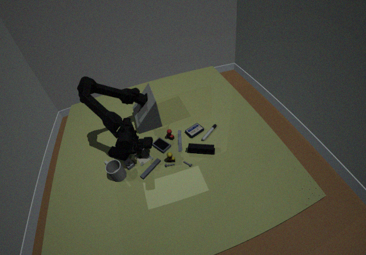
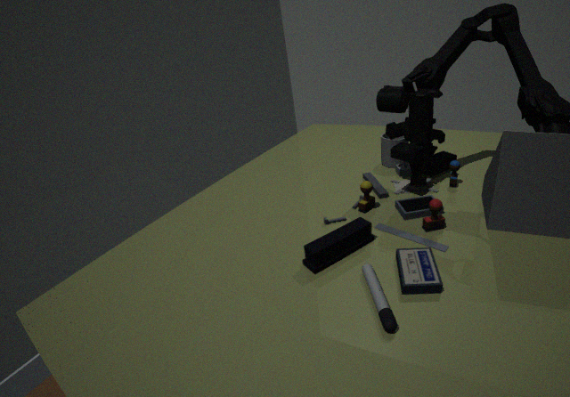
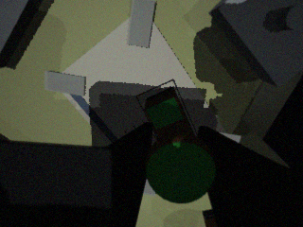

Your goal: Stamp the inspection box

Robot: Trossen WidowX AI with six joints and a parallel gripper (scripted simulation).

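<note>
My gripper [image 1: 143, 152] [image 2: 418, 181] [image 3: 174, 131] points down over the card and is shut on the green-knobbed stamp [image 3: 181, 172]. The white card [image 1: 144, 160] [image 3: 128, 57] lies on the bench, with grey strips on its edges. The stamp's base is over the thin box outline [image 3: 155, 89], tilted in line with it. Base and shadow hide the inside of the box; I cannot tell whether the stamp touches the card or whether a print is there. The open ink pad [image 1: 162, 144] [image 2: 416, 214] lies beside the card.
Red [image 1: 169, 131] [image 2: 435, 205], yellow [image 1: 169, 155] [image 2: 365, 186] and blue [image 2: 454, 165] stamps stand nearby. A mug [image 1: 115, 170], grey bar [image 1: 150, 168], ruler [image 1: 179, 140], black block [image 1: 201, 148], pad lid [image 1: 194, 130], marker [image 1: 209, 132], bolts [image 1: 187, 163] and large grey wedge [image 1: 150, 116] surround them.
</note>
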